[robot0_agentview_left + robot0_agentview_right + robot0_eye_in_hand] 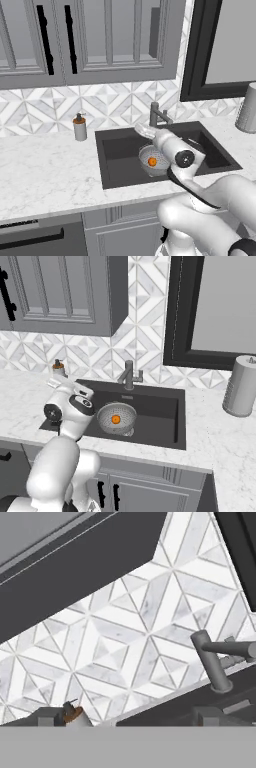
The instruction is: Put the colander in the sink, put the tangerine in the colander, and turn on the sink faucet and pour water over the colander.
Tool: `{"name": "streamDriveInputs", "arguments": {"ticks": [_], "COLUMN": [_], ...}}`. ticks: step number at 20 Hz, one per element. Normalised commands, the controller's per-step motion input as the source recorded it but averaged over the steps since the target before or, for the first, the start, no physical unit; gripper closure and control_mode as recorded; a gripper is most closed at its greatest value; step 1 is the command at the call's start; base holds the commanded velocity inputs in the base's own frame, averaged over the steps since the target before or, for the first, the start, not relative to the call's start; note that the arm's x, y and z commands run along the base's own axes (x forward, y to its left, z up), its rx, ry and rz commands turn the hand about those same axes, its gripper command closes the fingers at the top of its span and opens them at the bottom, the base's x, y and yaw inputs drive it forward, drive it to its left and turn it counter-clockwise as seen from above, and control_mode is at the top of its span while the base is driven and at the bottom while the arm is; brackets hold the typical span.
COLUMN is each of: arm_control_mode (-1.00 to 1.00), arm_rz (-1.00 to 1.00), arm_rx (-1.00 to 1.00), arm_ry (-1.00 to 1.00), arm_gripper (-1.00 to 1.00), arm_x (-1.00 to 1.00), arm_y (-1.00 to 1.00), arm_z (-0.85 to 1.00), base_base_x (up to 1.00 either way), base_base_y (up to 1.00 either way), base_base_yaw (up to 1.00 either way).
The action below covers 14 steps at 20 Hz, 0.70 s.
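The colander (152,161) sits inside the sink (120,165), near the middle of the basin. The tangerine (152,161) lies in the colander. The sink faucet (156,116) stands on the sink's own dark rear rim, its spout angled over the basin. The gripper (145,132) hovers high up, nearer the robot than faucet and colander, jaws fully apart and holding nothing. A soap dispenser (79,127) stands left of the sink

Glossy white arm (210,210), dark joints
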Motion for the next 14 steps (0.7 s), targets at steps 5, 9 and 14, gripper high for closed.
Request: {"name": "streamDriveInputs", "arguments": {"ticks": [5,9,14], "arm_control_mode": [-1.0,-1.0,-1.0], "arm_rz": [0.06,0.01,0.0], "arm_rx": [0.19,0.24,0.3], "arm_ry": [0.45,0.33,0.28], "arm_gripper": [-1.0,-1.0,-1.0], "arm_x": [-0.77,-0.95,-0.85], "arm_y": [0.0,0.0,-0.1], "arm_z": [1.0,1.0,1.0], "base_base_x": [0.0,0.0,0.0], "base_base_y": [0.0,0.0,0.0], "base_base_yaw": [0.0,0.0,0.0]}}
